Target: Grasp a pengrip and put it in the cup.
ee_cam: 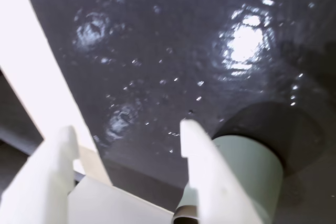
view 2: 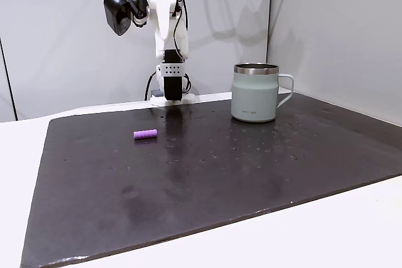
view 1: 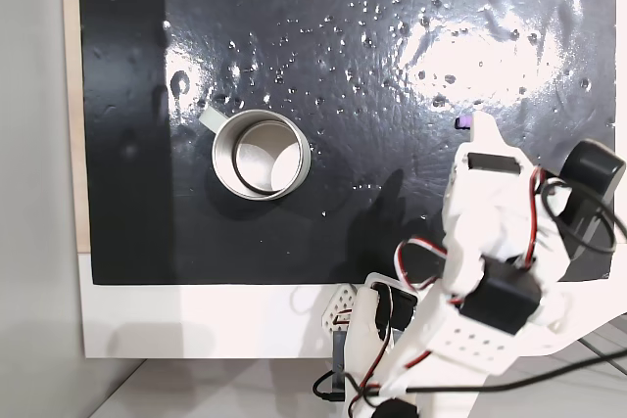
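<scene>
The big black glossy mat (view 2: 207, 167) takes up most of the table, speckled with bright glints, and the white-bodied arm with its black motors (view 2: 164, 23) stands folded and high at the far edge. In the side fixed view the arm is drawn up tall, nowhere near the surface.

Next, the round silvery-white metal cup (view 1: 262, 154) with its thin rim and small tab handle: it stands upright on the mat, well off to the left of the arm in the top-down fixed view, and empty as far as that view shows. From the wrist view the same cup (ee_cam: 247, 174) sits low in the picture, just beyond the right finger.

Now the white two-finger gripper (ee_cam: 126, 132): two pale fingers (ee_cam: 207, 171) spread apart with bare mat showing between them, so it is open fairly wide and carrying nothing.

And the smallest thing, the tiny purple ribbed pengrip (view 2: 145, 134): it lies flat on the mat, out in front of the arm's base and well apart from the cup. In the top-down fixed view only a purple sliver (view 1: 461, 122) peeks out just beside the arm's upper end.

My read: nothing is done yet. The reach down, the grasp, the carry and the drop all remain.
</scene>
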